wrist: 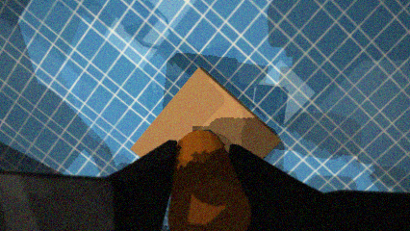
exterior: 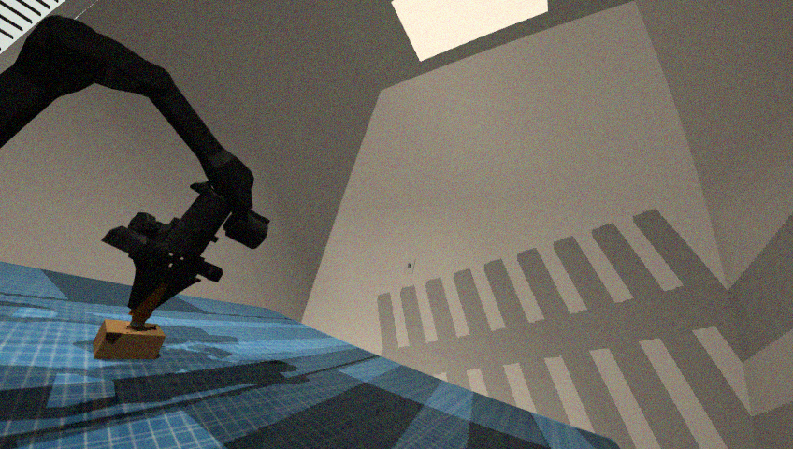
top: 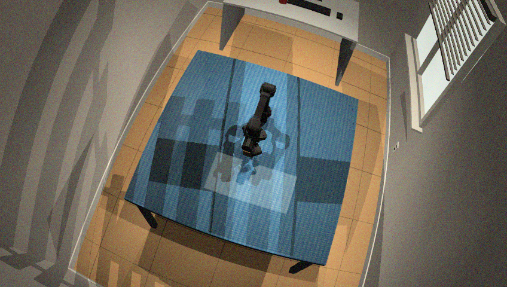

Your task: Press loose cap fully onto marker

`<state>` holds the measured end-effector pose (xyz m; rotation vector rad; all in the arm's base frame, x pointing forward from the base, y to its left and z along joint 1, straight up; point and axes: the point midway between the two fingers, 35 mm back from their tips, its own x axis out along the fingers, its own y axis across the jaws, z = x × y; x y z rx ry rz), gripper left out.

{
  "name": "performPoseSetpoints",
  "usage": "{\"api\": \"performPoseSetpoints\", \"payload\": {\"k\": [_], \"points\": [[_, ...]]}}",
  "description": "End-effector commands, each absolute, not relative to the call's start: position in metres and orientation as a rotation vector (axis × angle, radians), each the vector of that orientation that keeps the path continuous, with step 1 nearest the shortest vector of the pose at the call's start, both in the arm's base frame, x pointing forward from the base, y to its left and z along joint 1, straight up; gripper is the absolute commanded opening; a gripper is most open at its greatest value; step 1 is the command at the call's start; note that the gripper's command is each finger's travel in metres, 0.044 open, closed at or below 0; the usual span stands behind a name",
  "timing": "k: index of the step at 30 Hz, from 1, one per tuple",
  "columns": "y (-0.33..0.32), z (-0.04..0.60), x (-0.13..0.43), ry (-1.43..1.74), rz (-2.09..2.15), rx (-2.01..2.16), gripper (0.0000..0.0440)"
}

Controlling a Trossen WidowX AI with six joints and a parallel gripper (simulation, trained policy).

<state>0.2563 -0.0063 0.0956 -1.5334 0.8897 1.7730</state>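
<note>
The tan holder block (exterior: 130, 345) (wrist: 178, 108) sits on the blue table. My gripper (exterior: 145, 306) (wrist: 202, 150) is shut on the orange cap (exterior: 151, 298) (wrist: 207, 194), low over the block. The cap leans in line with the tilted fingers, and its lower end is over the marker. Only a short grey part of the marker (exterior: 136, 324) shows between the orange and the block top in the exterior view. The rest of the marker is hidden. Whether the cap is fully seated cannot be told. In the top view the arm hides most of this.
The blue checked table (top: 320, 135) carries a pale rectangle (top: 274, 194) in front of the arm. Shadows of the arm and window slats fall across the tabletop. A white desk (top: 302, 17) stands beyond the table's far edge.
</note>
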Motion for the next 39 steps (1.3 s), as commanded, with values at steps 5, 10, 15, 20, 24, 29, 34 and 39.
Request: {"api": "performPoseSetpoints", "payload": {"k": [5, 10, 15, 20, 24, 29, 34, 39], "points": [[-0.009, 0.073, 0.247, 0.894, 1.831, -1.545, 0.0029], [-0.009, 0.068, 0.246, 0.877, 1.837, -1.571, 0.0038], [-0.009, 0.065, 0.243, 0.863, 1.852, -1.583, 0.0077], [-0.011, 0.065, 0.243, 0.845, 1.85, -1.613, 0.009], [-0.012, 0.065, 0.244, 0.832, 1.849, -1.636, 0.01], [-0.013, 0.065, 0.244, 0.818, 1.85, -1.662, 0.0113], [-0.014, 0.065, 0.244, 0.804, 1.852, -1.686, 0.0126], [-0.016, 0.065, 0.244, 0.79, 1.854, -1.707, 0.0139]]}}
